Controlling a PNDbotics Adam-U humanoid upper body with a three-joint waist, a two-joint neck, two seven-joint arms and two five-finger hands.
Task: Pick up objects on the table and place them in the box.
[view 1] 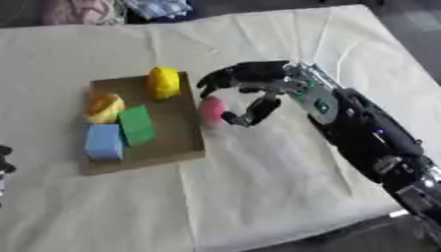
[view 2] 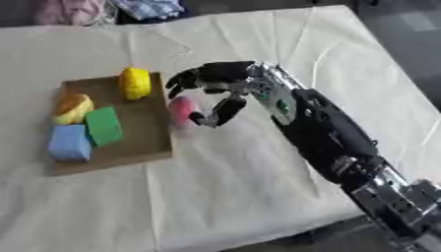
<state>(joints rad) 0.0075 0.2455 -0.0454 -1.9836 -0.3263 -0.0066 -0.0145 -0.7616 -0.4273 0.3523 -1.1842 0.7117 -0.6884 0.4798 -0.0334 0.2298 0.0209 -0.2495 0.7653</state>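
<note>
right hand (view 1: 250,93) is open round the pink object (view 1: 212,110), just off the box (view 1: 185,142) at its right wall; carry it over that wall before letting go.

you have one brown box (view 1: 176,140) left of centre in the frame, and four things lie in it: one yellow object (view 1: 164,82) at its top edge, one yellow-orange object (view 1: 103,108) at its left, one green block (view 1: 136,125) and one blue block (view 1: 103,141). one pink object (view 2: 182,110) shows just right of the box, and one cream cloth (view 1: 284,187) covers the table.
</note>
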